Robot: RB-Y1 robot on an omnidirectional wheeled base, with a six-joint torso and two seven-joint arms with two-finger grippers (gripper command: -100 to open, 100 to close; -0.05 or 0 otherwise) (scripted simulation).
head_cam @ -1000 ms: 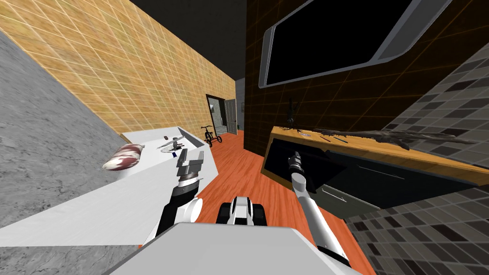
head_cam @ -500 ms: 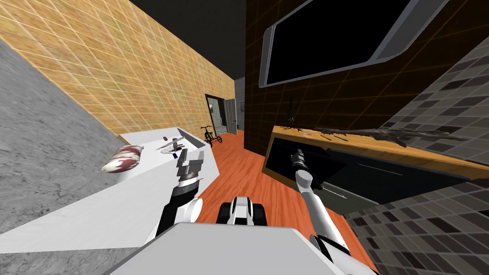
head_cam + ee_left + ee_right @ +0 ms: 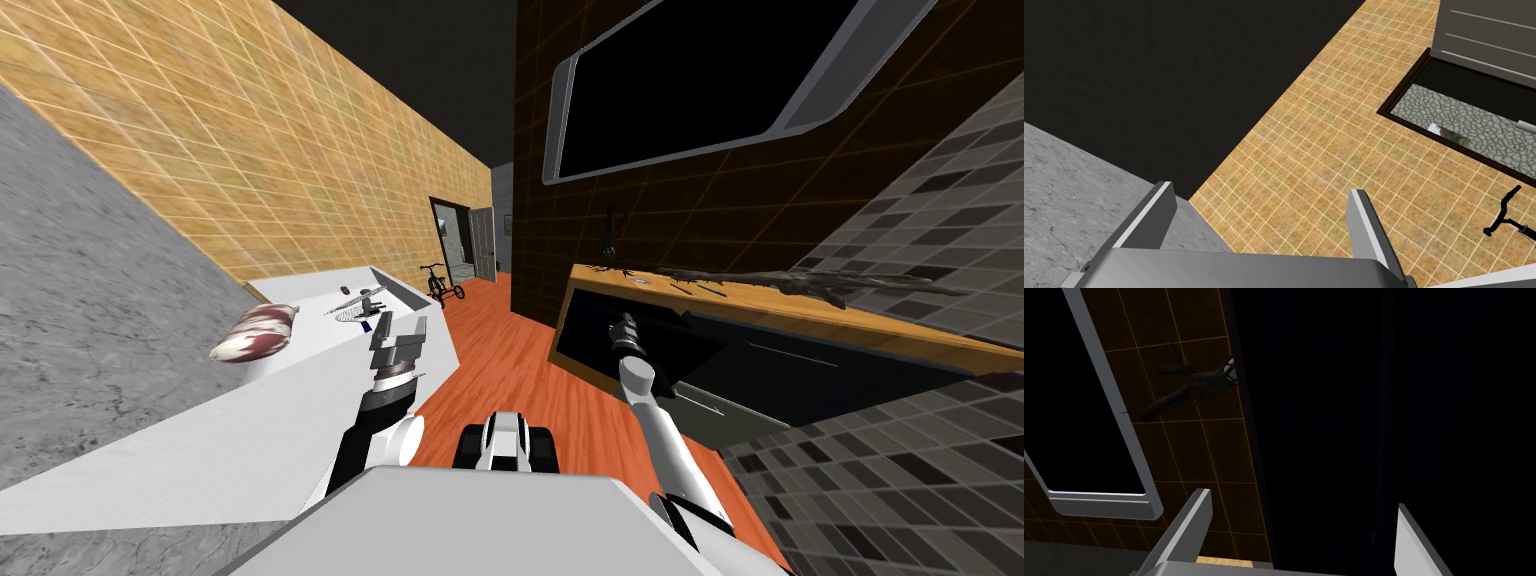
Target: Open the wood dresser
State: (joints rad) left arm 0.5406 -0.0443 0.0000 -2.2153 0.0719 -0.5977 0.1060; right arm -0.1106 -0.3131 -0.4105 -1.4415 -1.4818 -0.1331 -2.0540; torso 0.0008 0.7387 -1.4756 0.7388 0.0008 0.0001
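Right fingers (image 3: 1189, 528) spread wide, nothing pinched between them. Right gripper (image 3: 1301, 498) aimed at a flat dark surface across the right half of the right wrist view, ending in a straight vertical edge just left of centre. Left of that edge, dark tiled wall, the grey frame of a black screen (image 3: 1099, 438) and a dark branch-like ornament (image 3: 1189, 388). At bottom centre, between the fingers, a thin strip of wood colour.

In the head view, wood dresser (image 3: 800, 315) right of centre: orange wood top slanting down toward the right edge, dark front beneath with thin light handles. Right gripper close against that dark front, just under the top's front edge and near the dresser's left end; touching or not, cannot tell. Dark twiggy things strewn along the top, with the screen on the wall above, upper right.

Left fingers (image 3: 1151, 220) likewise spread, holding nothing. Left gripper (image 3: 1261, 187) raised left of centre in the head view, above the near edge of a white surface (image 3: 200, 450), well apart from the dresser.

Orange-red floor (image 3: 510, 350) open between the white surface's edge and the dresser's left end, a bare lane running up the centre to a tricycle (image 3: 440, 283) beside a doorway (image 3: 455, 245). Red and white pillow (image 3: 255, 332) at left on the white surface.
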